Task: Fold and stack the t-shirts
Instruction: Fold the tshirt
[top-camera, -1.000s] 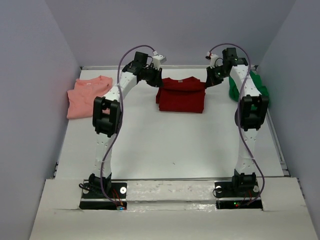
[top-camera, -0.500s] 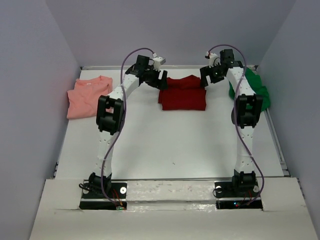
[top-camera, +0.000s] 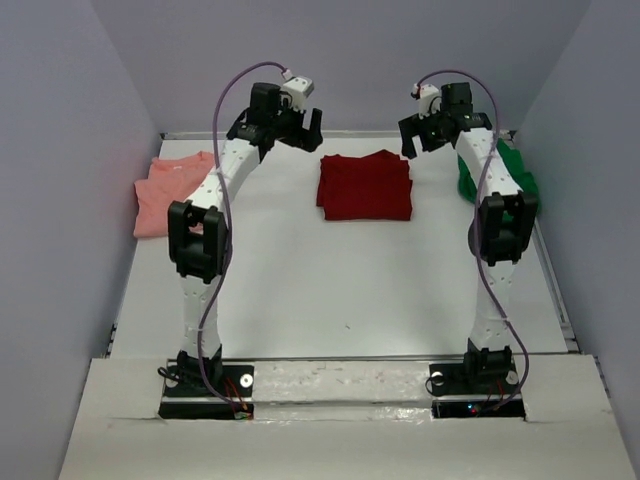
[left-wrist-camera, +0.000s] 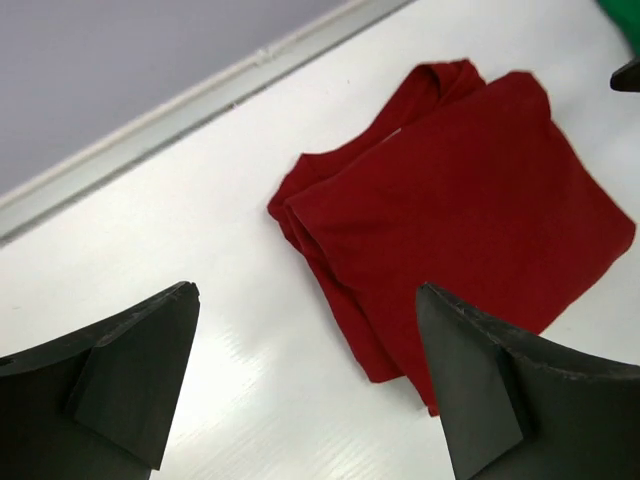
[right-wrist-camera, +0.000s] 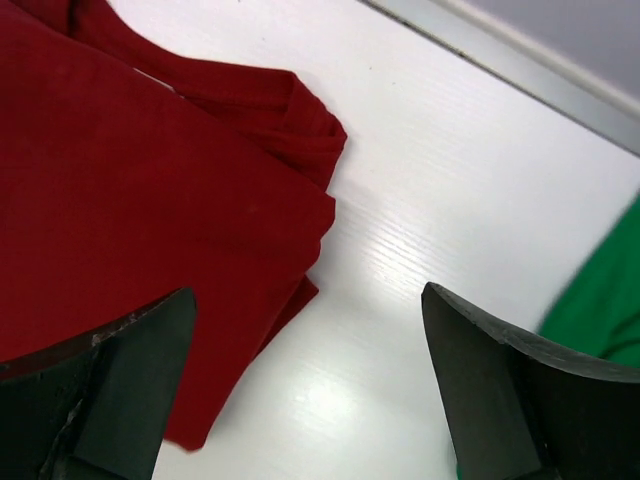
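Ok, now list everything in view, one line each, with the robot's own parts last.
dark red t-shirt: one, dark red, folded flat at the far middle of the table
salmon pink t-shirt: one, salmon pink, rumpled at the far left
green t-shirt: one, bright green, far right, partly hidden behind the right arm
table: one, white, under all three shirts
arms: two, white and black, bolted at the near edge
left gripper: one, black, open and empty above the red shirt's left side
right gripper: one, black, open and empty above its right side
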